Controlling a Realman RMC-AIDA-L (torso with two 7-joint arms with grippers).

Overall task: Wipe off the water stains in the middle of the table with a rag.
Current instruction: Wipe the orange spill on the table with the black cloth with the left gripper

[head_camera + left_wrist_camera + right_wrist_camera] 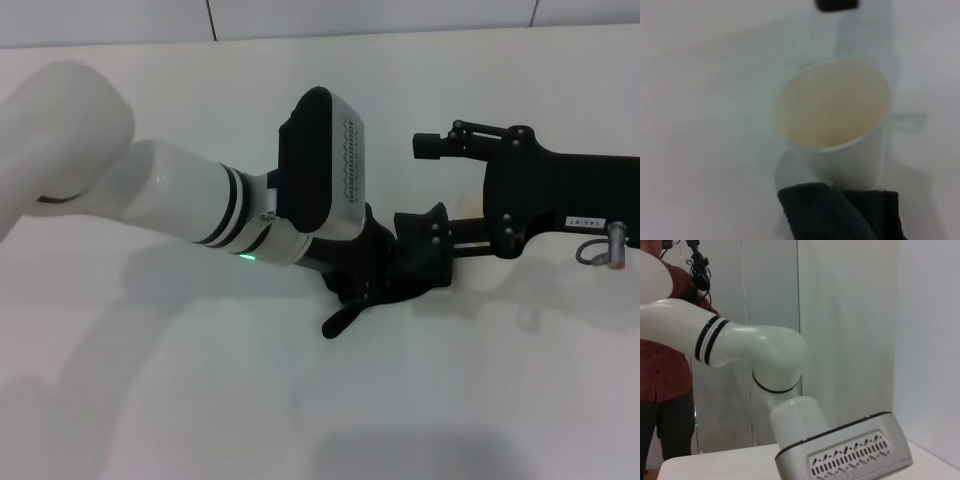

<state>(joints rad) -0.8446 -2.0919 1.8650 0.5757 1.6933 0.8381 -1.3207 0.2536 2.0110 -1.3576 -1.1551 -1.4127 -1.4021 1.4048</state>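
Observation:
My left gripper (385, 272) is low over the middle of the white table (150, 400), mostly hidden under its wrist housing. It is shut on the dark rag (352, 300), which is pressed to the tabletop with its narrow tail (338, 323) trailing toward me. The rag's bunched edge also shows in the left wrist view (840, 212). My right gripper (428, 190) reaches in from the right, open, with its lower finger close to the rag. The orange water stain is hidden from every view.
A white translucent cup (835, 112) stands just beyond the rag, with a black finger (837, 5) behind it. A person in a red shirt (660, 365) stands past the table's left end.

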